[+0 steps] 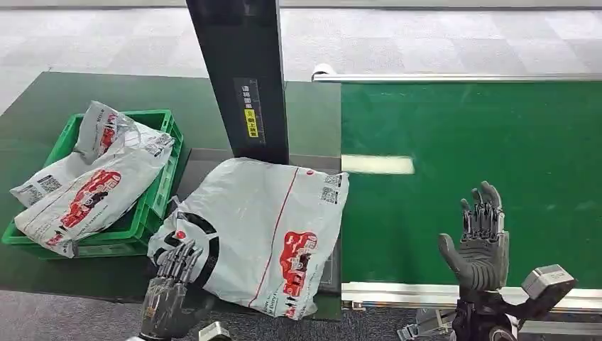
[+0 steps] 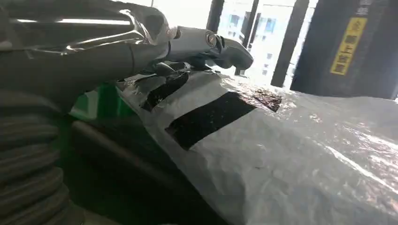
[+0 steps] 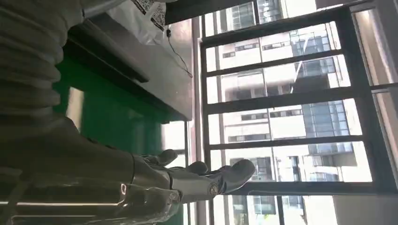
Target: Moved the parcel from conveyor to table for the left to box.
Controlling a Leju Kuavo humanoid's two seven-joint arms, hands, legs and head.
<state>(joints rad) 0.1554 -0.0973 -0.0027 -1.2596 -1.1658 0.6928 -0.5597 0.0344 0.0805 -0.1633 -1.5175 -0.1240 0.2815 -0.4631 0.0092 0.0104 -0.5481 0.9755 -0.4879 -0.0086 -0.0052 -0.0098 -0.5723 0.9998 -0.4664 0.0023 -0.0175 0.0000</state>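
A grey plastic parcel [image 1: 266, 231] with red print lies flat on the dark table [image 1: 42, 106], its right edge reaching the conveyor belt [image 1: 468, 170]. My left hand [image 1: 170, 284] is at its near-left corner, fingers lying on the black-and-white patch of the bag; the left wrist view has the fingers [image 2: 206, 44] over the parcel [image 2: 291, 150], not closed around it. Over the belt's near edge my right hand [image 1: 479, 238] stands upright, fingers spread, holding nothing, as the right wrist view also shows [image 3: 197, 180].
A green crate [image 1: 152, 195] at the left holds two similar grey parcels [image 1: 92, 185]. A black upright post [image 1: 245, 78] rises just behind the parcel. The belt's metal rail [image 1: 397, 293] runs along the near edge.
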